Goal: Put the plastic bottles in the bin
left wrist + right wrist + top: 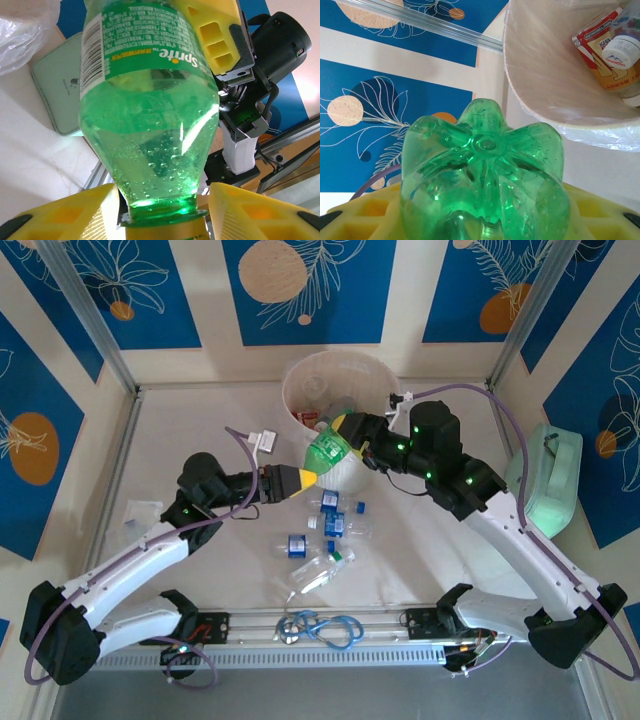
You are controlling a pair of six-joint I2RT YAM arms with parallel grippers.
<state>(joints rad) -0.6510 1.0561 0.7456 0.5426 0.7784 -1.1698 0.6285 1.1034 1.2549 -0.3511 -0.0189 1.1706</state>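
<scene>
Left gripper (pixel 308 479) still closing, right gripper (pixel 347 426) clamped.

Mint-green case (pixel 545 480) at right edge of frame, beside right wall; same case (pixel 60 95) at upper left of left wrist view. Blue cable loop (pixel 322 626) at bottom centre, lying over metal rail (pixel 380 618). Clear plastic packet (pixel 140 512) at left, on table (pixel 200 420). Walls: blue panels (pixel 300 290) with white leaf print and orange discs, cream strips between. Metal posts (pixel 85 315) in upper corners.

High rear overview; both wrist cameras tight on one shared green bottle (pixel 327 450)
</scene>
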